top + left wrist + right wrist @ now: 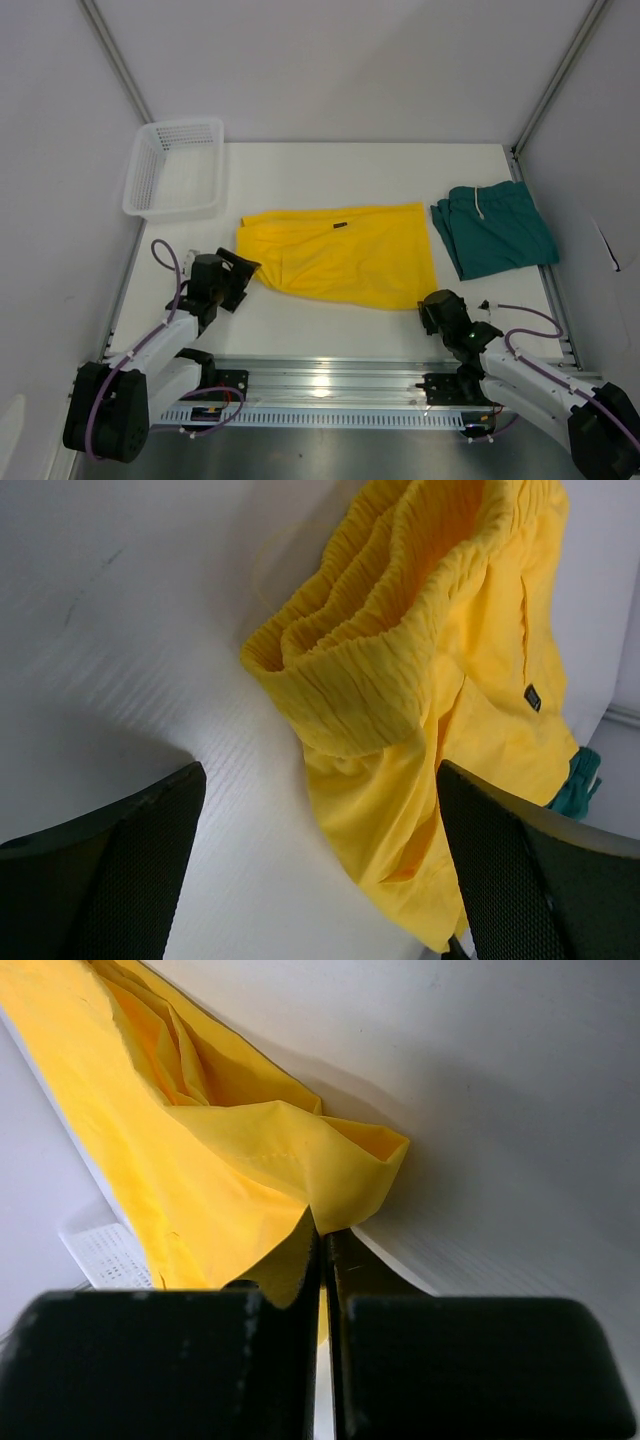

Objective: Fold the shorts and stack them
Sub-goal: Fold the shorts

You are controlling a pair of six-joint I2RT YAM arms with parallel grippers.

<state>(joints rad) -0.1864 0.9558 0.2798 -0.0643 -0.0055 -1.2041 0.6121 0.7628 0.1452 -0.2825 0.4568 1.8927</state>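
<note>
From the top external camera we are seeing the yellow shorts (340, 255) lying spread flat in the middle of the table (330, 165), and we are taking them as our landmark. The teal-green shorts (495, 230) are sitting folded just to their right, drawstring showing, while the white mesh basket (175, 168) is resting beyond their left end at the table's far left corner. The left gripper (243, 275) is hovering at the shorts' left end, and the right gripper (432, 308) is sitting at their near right corner. Through the left wrist camera we are watching the wide-spread fingers (120, 880) framing the elastic waistband of the yellow shorts, holding nothing. Through the right wrist camera we are seeing the fingers (290, 1290) pressed together, pinching a fold of the yellow fabric's corner just above the table.
</note>
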